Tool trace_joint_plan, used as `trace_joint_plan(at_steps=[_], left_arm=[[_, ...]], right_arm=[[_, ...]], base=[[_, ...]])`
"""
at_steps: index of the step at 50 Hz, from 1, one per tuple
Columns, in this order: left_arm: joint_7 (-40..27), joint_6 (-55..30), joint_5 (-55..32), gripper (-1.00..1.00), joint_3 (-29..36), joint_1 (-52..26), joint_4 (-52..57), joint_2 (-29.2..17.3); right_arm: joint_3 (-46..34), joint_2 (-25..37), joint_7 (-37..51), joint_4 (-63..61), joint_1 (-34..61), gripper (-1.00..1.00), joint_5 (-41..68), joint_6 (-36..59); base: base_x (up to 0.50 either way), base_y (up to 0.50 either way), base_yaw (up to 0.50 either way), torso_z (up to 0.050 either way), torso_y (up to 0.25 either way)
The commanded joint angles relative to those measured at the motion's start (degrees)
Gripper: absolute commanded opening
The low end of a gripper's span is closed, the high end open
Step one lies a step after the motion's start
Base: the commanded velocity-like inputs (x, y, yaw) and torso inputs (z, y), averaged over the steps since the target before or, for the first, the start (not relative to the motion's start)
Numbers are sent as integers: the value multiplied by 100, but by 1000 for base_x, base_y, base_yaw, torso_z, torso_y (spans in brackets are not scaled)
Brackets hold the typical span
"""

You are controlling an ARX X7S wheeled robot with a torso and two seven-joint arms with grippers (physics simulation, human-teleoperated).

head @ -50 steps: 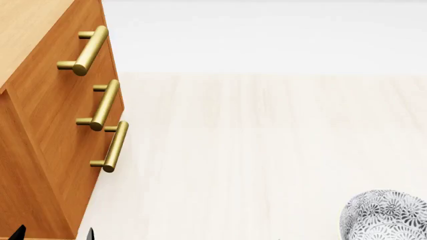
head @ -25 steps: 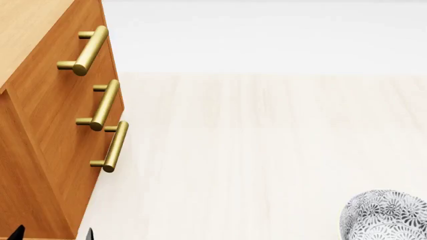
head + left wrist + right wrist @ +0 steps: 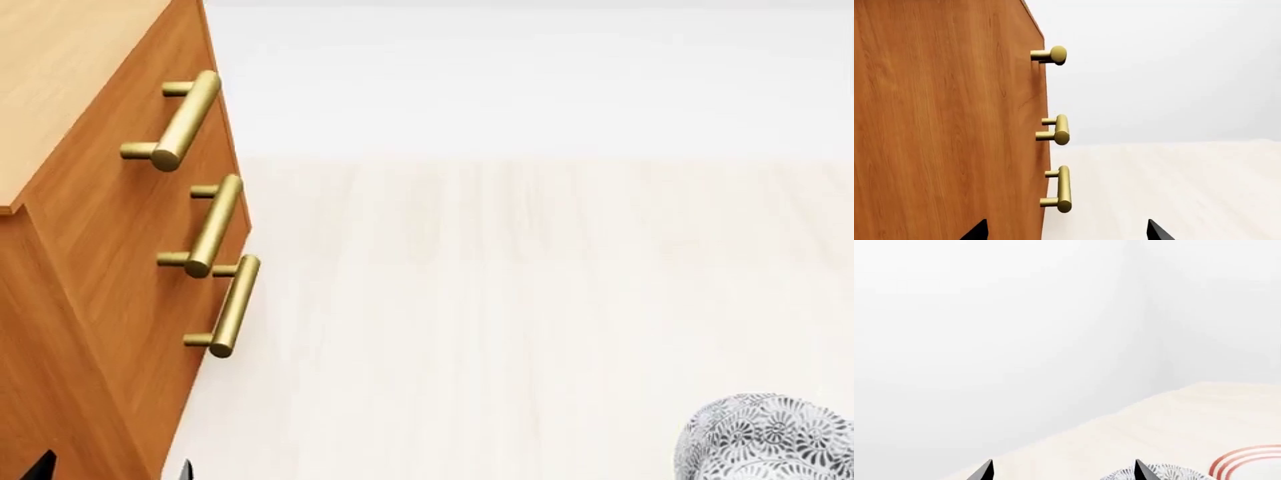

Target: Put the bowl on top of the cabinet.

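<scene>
The bowl (image 3: 767, 440), white with a dense grey-black floral pattern, sits on the pale floor at the head view's lower right, partly cut off by the frame. Its rim (image 3: 1167, 474) shows just beside one fingertip in the right wrist view. The orange-brown cabinet (image 3: 94, 250) with its lighter top (image 3: 67, 70) fills the left side. My left gripper (image 3: 112, 470) is open low beside the cabinet's front corner, nothing between its fingers; the left wrist view shows the cabinet (image 3: 941, 125) close up. My right gripper (image 3: 1062, 474) is open and empty, with the bowl at its side.
Three brass bar handles (image 3: 214, 225) stick out from the cabinet front. A white plate with red rings (image 3: 1247, 460) lies on the floor beyond the bowl. Pale wood floor (image 3: 507, 300) runs to a white wall.
In the head view the cabinet, its handles and the bowl have slid slightly downward, and more of the cabinet top shows. The left fingertips sit at nearly the same height in the frame.
</scene>
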Motion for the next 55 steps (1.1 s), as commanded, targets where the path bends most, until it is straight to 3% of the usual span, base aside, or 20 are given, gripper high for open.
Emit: trace_joint_plan(at_steps=[1,28,55], left_arm=[[24,27,-44,100,34,-9,-14,-37],[-143,37,-145,100,-13,-44,-68,9],[-144,30,-281,100,12,-91,-97,-44]], right_arm=[[-1,29,31,-17,-15,100,84,-45],[-68,50,119,50,32,100,32,-101],[413,20,534,24,29,100,1298,-212]], base=[[0,0,0,50,0],[0,0,0,50,0],[0,0,0,0,0]])
